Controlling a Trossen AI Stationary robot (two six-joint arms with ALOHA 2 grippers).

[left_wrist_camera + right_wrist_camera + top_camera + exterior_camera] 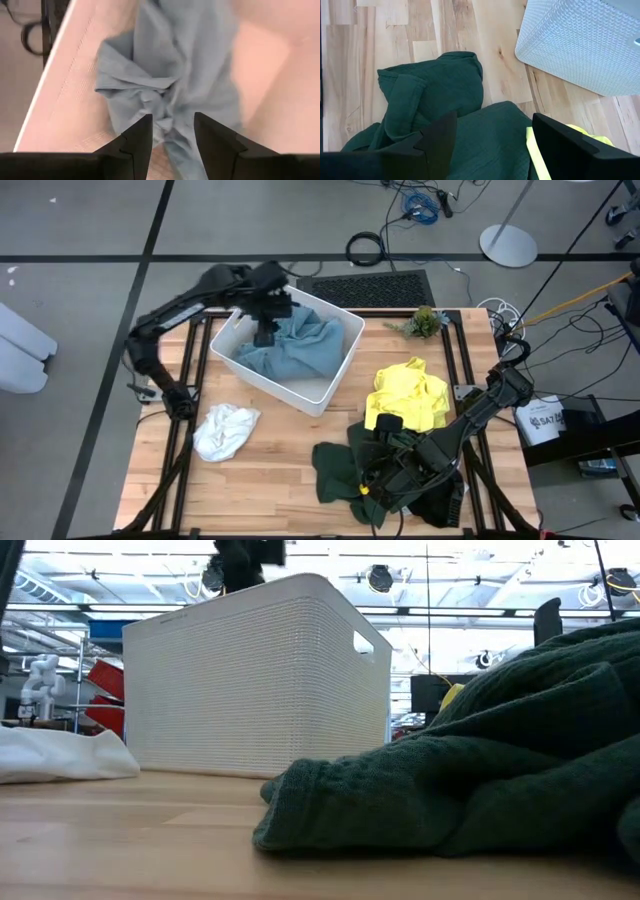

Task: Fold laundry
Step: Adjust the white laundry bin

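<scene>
Nearest, at the table's front edge: right gripper [385,488] well above the green cloth [340,470], fingers spread wide and empty, green fabric visible between them in the right wrist view. Probably parked there, ready to pinch an edge when the folding starts. Under the arm, a black cloth [440,505], mostly hidden. Just behind, touching the green one, the yellow cloth [408,395], crumpled, not yet flattened. To the left, well apart, the white cloth [225,430] in a loose heap on the table [270,480].

Farther back: the tub [320,395], set at an angle, with the blue cloth [295,350] bunched inside. Left gripper [265,330] above the tub, right over this cloth. Fingers [137,137] parted, the blue cloth below them but not pinched. In motion, not placed to lift the cloth onto the bare wood, where it can be spread and folded.
</scene>
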